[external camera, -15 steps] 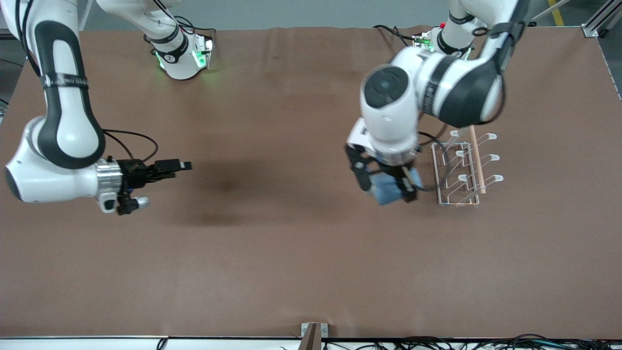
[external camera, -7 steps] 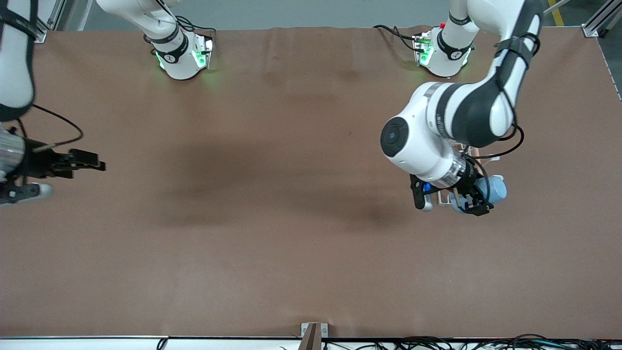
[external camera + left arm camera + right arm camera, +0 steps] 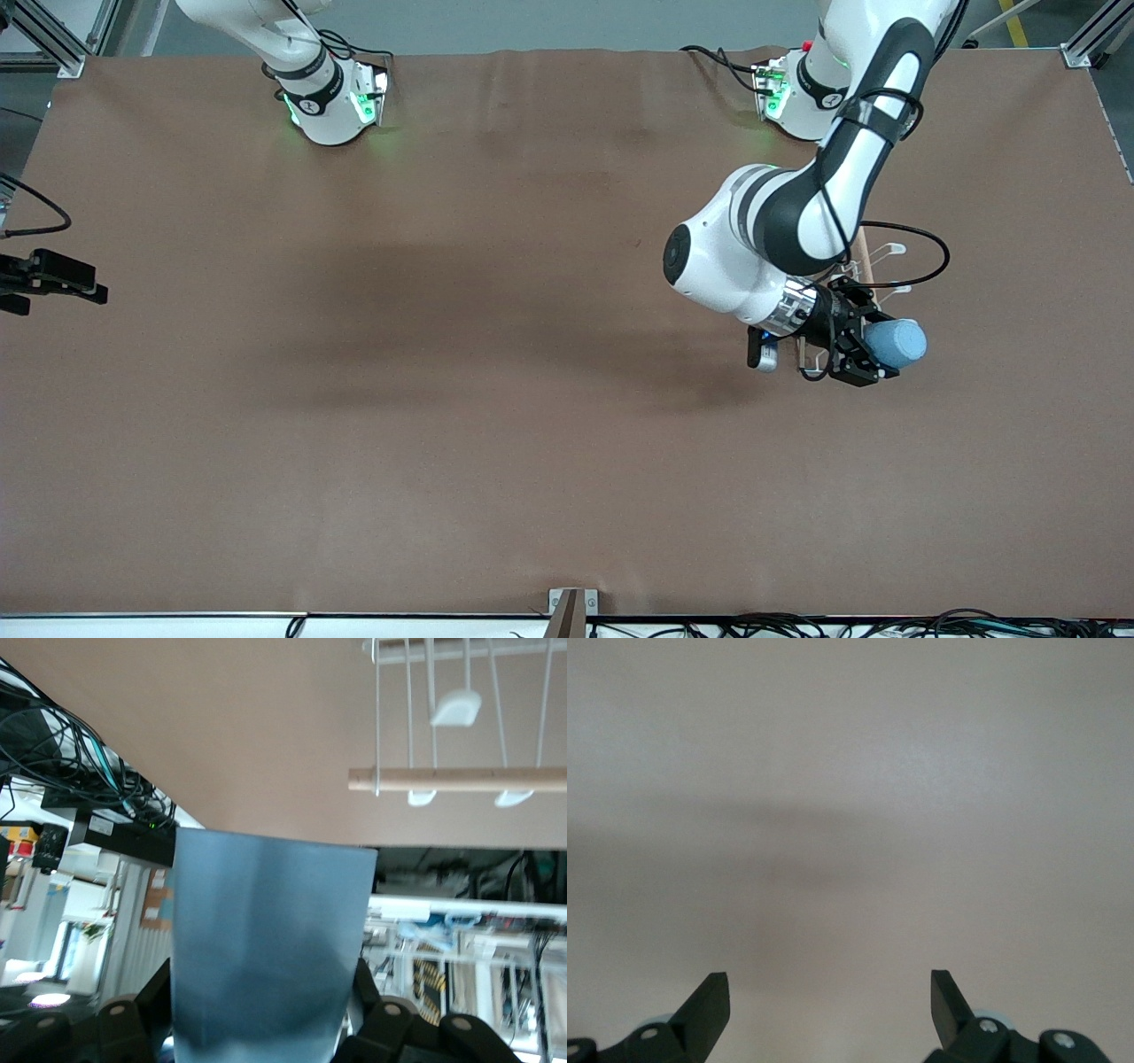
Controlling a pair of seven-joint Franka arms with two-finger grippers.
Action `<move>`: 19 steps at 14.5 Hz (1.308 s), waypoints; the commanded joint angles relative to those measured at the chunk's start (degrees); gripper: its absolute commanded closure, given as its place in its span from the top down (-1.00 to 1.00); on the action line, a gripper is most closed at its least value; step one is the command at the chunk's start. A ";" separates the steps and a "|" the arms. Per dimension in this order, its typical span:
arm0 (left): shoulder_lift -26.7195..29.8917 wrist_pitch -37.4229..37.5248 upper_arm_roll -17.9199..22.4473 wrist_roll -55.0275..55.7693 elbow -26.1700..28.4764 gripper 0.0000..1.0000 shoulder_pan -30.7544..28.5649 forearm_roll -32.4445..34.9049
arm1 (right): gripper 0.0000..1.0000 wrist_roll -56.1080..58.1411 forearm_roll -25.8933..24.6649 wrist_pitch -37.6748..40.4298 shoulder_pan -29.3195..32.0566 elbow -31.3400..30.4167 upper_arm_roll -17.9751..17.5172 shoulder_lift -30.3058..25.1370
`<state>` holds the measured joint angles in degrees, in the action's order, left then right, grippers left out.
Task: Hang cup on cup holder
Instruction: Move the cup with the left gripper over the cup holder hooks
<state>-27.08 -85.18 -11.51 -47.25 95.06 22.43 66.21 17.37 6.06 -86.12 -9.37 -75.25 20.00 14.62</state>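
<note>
The light-blue cup is held on its side in my left gripper, which is shut on it, over the end of the cup holder nearer the front camera. The white wire cup holder is mostly hidden under the left arm; only some prong tips and the end of its wooden dowel show. In the left wrist view the cup fills the space between my left gripper's jaws, with the dowel and prong tips past it. My right gripper waits open and empty at the right arm's end of the table, also in the right wrist view.
Brown table mat covers the table. The arm bases stand along its edge farthest from the front camera. Cables and a bracket lie along the nearest edge.
The left arm swung the cup from beside the rack to over its nearer end and turned it sideways. The right arm drew back to the table's edge at its own end.
</note>
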 commanded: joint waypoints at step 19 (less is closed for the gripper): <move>-4.29 8.18 -0.44 16.66 11.38 -0.52 4.56 4.45 | 0.96 -14.12 -6.67 -5.00 13.68 -17.89 -19.38 -16.98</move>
<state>-31.25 -77.82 -11.79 -30.79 106.49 27.27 69.52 4.59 0.68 -87.79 2.47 -86.61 2.43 2.29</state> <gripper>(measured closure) 0.216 0.013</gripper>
